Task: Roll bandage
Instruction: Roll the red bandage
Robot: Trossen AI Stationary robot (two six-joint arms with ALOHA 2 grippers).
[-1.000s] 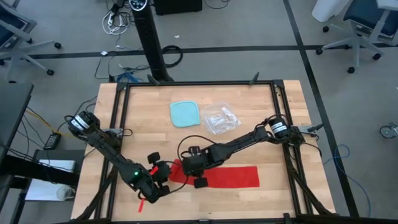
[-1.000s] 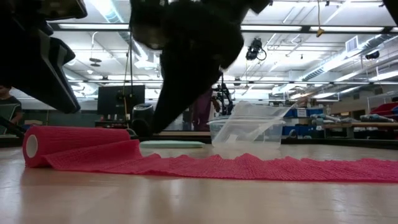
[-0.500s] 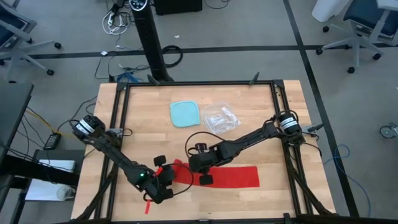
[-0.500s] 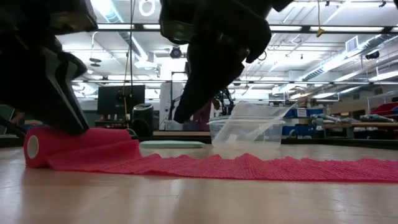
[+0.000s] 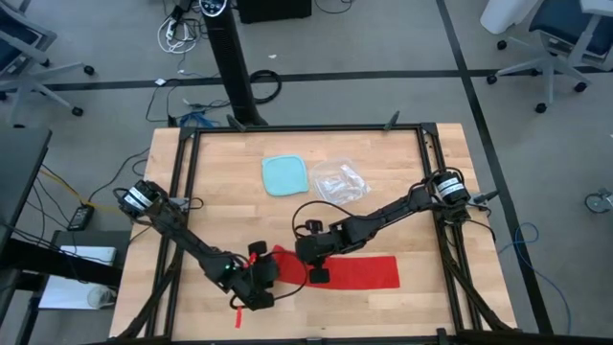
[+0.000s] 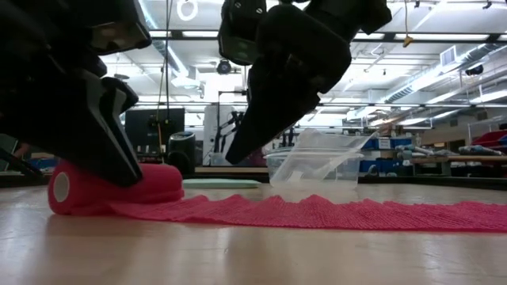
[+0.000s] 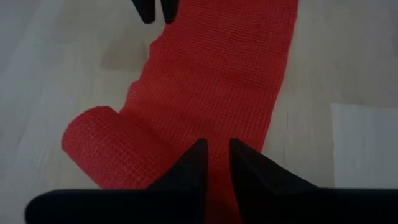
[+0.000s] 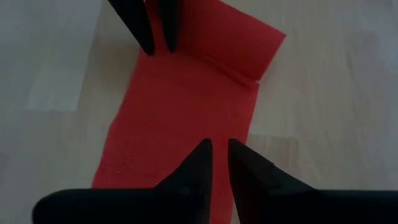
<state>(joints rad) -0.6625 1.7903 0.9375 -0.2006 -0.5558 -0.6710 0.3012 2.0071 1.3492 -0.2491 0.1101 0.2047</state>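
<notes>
The red bandage lies along the table's near side. Its flat strip (image 5: 354, 271) runs to the right, and its left end is wound into a roll (image 6: 111, 190) that rests on the wood. My left gripper (image 7: 216, 155) is slightly open and sits on top of that roll. My right gripper (image 8: 219, 155), also slightly open, hangs over the flat strip a little to the right of the roll. In the low view its tip (image 6: 234, 157) stands above the cloth, clear of it. My left gripper presses its slightly open fingers down on the top of the roll (image 6: 139, 176), close to where the roll meets the flat strip (image 7: 168, 155). The fingers slant down from the table's near-left side and lie across the roll. The roll rests on the table.
A light-blue square container (image 5: 285, 175) and a clear crinkled plastic bag (image 5: 340, 182) lie side by side toward the far edge. Dark frame rails (image 5: 182, 192) run along the table's sides. Bare wood shows right of the strip's end (image 5: 426, 273).
My left gripper has gone down and toward the table's right edge onto the roll. The roll has rolled rightward along the strip, whose right end has stayed put. My right gripper has moved toward the right edge ahead of the roll, staying above the cloth.
</notes>
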